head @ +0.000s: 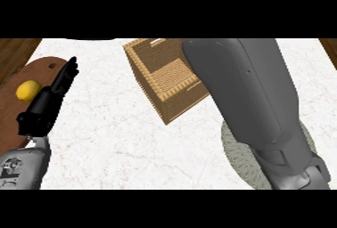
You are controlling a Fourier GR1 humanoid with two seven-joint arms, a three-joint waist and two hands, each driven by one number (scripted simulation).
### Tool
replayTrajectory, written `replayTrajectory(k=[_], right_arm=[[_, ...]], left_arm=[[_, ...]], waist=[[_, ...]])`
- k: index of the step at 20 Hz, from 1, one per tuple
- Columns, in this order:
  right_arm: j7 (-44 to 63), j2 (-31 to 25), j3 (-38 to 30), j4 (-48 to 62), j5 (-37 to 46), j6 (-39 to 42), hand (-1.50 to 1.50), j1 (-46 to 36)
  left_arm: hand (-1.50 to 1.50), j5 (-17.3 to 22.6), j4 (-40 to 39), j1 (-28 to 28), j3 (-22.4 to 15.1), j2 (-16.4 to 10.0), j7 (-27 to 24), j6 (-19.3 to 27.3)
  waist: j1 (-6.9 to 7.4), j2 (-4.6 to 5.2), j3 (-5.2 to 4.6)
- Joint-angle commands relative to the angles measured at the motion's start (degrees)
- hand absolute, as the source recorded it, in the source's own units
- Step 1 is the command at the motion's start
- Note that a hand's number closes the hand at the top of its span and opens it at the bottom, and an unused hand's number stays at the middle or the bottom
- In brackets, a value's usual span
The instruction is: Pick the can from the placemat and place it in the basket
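— So, the left hand (45,107)?
— Resting at the left, fingers straight, holding nothing.
— And the can?
— Can't tell; the right forearm (253,98) crosses the placemat (238,164) toward the basket (178,102), right hand out of view.

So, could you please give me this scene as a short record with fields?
left hand: open, fingers up, resting at the left edge
right hand: out of view; its forearm passes over the basket's right side
basket: woven, upper centre of the counter
placemat: round, lower right, partly under the forearm
can: not visible
yellow fruit: on a brown board, far left
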State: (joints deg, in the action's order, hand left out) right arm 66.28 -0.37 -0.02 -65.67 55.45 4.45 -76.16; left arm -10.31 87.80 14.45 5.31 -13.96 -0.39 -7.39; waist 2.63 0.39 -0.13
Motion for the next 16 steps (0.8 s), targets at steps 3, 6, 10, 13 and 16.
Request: replayTrajectory(k=[3,6,10,13,16], right_arm=[[9.6,0.4,-1.8,12.2,0.7,6.4,1.50,-5.5],[12.5,0.4,1.5,15.6,0.7,7.6,1.50,-6.4],[9.2,0.4,0.6,20.2,-1.1,12.1,1.50,-8.8],[7.9,0.4,-2.3,21.3,-4.5,9.0,-1.50,-9.2],[8.4,0.3,-0.3,22.9,-8.9,4.4,-1.50,-9.1]], left_arm=[[0.00,-0.1,0.0,0.4,0.3,0.2,1.7,0.5],[0.00,-0.3,0.8,-0.8,0.4,-0.1,1.0,0.4],[0.00,0.2,1.1,0.6,0.7,0.4,2.6,0.6],[0.00,0.7,0.2,-1.8,1.2,0.2,-0.3,0.0],[0.00,-0.7,0.0,-1.1,0.3,0.3,-1.1,0.4]], waist=[[-1.20,-0.24,0.00],[-0.75,-0.46,-0.03],[-1.34,-0.46,0.04],[-1.36,-0.38,0.06],[-0.83,-0.31,0.05]])
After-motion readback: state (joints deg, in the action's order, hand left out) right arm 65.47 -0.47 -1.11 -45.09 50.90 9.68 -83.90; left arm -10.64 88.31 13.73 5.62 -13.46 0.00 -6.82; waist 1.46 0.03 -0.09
